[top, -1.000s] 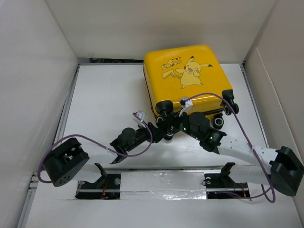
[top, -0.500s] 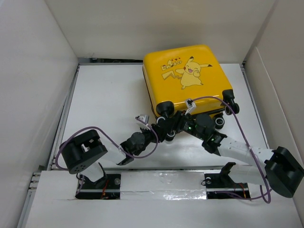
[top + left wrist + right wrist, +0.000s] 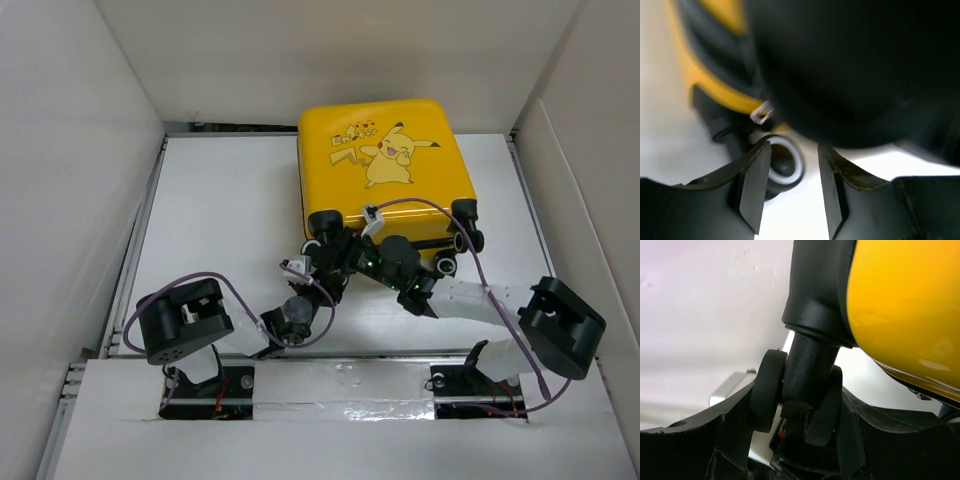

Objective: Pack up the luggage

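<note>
Luggage (image 3: 385, 165) (a small square yellow hard-shell suitcase) is seen closed, face up, far across the white table (image 3: 220, 200); its black caster wheel (image 3: 769, 390) is clamped by the right gripper (image 3: 794, 415); the left gripper (image 3: 792, 192) is held agape, empty; repositioning is judged in hand; next, the lid must be opened.

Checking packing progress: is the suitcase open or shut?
Shut: the luggage lies flat, Pikachu face up, with no lining showing.

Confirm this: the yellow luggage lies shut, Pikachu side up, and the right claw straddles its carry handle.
Not the handle: the right claw straddles one of the black wheels of the luggage, as the right wrist view shows. The rest stands: it lies shut, Pikachu side up.
</note>
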### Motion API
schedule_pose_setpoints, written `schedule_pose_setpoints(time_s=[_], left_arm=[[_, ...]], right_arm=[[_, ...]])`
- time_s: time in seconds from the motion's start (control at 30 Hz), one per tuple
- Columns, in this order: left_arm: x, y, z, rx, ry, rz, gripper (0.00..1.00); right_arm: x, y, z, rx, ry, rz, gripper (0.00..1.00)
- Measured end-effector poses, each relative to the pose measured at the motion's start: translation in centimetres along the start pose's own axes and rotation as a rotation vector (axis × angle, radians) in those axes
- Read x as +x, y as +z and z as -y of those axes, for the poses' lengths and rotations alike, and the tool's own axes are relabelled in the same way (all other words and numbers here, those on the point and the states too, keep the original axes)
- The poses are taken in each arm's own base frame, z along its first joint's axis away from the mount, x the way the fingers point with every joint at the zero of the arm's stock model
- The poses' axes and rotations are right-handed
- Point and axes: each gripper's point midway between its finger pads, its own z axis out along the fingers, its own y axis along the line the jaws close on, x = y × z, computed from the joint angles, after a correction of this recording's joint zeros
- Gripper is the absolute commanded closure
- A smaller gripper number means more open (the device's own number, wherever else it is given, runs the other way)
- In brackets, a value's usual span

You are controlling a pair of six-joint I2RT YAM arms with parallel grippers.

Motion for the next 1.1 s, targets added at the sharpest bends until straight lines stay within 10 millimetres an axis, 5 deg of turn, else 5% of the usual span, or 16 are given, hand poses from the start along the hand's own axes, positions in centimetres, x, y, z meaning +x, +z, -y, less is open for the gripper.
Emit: schedule_pose_setpoints(time_s=[0.23,0.43,1.1], left_arm=[[-0.1,-2.9,-6.6,-0.168,0.114,0.033,0.65],[-1.8,-3.3,-9.5,-0.238,0.15,0.069,0.66],[-3.5,0.6,-7.6,-0.109,0.17,0.037,0.52]], right_arm=[[-0.9,4.3,-1.0,-0.029,0.067,0.076,0.86],[-1.2,5.8,-1.0,-0.067,0.063,0.099,0.86],[-1.7,4.8,-1.5,-0.102,0.076,0.096,0.85]])
